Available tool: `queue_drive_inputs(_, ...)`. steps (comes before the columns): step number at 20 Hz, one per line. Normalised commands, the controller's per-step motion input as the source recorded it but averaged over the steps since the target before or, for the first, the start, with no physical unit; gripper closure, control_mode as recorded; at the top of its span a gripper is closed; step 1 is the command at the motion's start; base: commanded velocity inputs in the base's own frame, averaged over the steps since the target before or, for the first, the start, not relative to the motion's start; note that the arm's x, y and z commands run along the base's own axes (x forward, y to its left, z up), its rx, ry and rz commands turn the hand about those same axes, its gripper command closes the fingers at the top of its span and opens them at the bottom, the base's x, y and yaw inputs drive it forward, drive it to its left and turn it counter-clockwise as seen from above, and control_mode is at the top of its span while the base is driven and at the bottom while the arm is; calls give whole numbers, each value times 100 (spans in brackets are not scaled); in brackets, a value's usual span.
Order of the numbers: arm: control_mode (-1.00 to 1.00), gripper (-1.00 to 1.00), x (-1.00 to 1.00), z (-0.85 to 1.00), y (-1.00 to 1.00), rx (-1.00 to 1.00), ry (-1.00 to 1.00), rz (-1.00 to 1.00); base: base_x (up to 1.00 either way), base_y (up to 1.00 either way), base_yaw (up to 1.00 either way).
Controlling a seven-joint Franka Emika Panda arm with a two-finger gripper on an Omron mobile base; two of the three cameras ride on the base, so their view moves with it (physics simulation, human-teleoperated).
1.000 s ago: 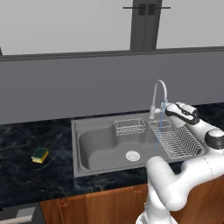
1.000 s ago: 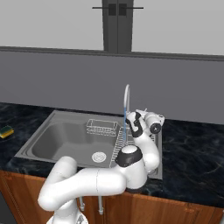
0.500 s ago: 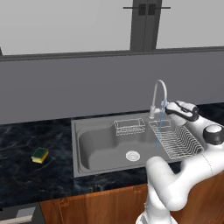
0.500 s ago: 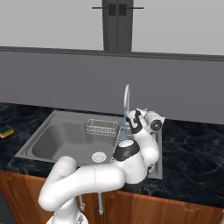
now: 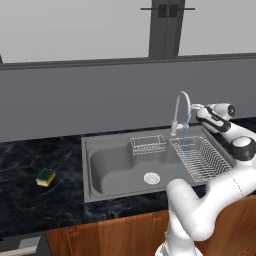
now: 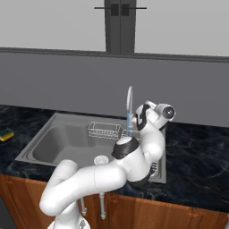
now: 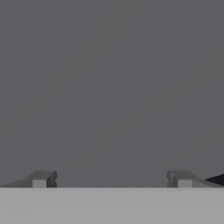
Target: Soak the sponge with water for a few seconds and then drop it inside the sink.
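Over on the left base view: sponge [image 5: 45,177] sitting on the dark counter [image 5: 30,200], well left of the sink [image 5: 95,172], yellow body with green top up, touching nothing but the countertop. Water [image 5: 183,141] running as a thin pale-blue line from the arched faucet [image 5: 181,111] down over the dish rack [image 5: 200,159] at the right of the sink. Small wire basket [image 5: 148,145] along the far wall of the basin, round drain [image 5: 151,177] near the middle. Gripper [image 5: 199,111] up by the faucet's right side, just beside the spout, nothing between the fingers as far as can be told.

Switching to the right base view: sponge [image 6: 6,134] at the far left edge of the counter [image 6: 197,170], well apart from the sink [image 6: 49,138]. Water [image 6: 128,121] dropping from the faucet [image 6: 129,100], hand [image 6: 145,114] right next to it, arm bulk blocking the near right part of the sink.

Down in the hand view: two pale grey fingertips [image 7: 43,179] poking up far apart, jaws spread wide, nothing pinched, plain grey wall [image 7: 112,87] ahead
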Motion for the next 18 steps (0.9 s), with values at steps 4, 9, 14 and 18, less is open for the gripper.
queue_drive_inputs(4, -100, -100, -8, 39, -33, 8, 19, 0, 0, 0, 0)
queue_drive_inputs(9, -100, -100, -33, 35, -32, 8, 25, 0, 0, 0, 0)
queue_drive_inputs(14, -100, -100, -35, 30, -9, 4, 23, 0, 0, 0, 0)
queue_drive_inputs(18, -100, -100, -42, 24, 0, 1, 22, 0, 0, 0, 0)
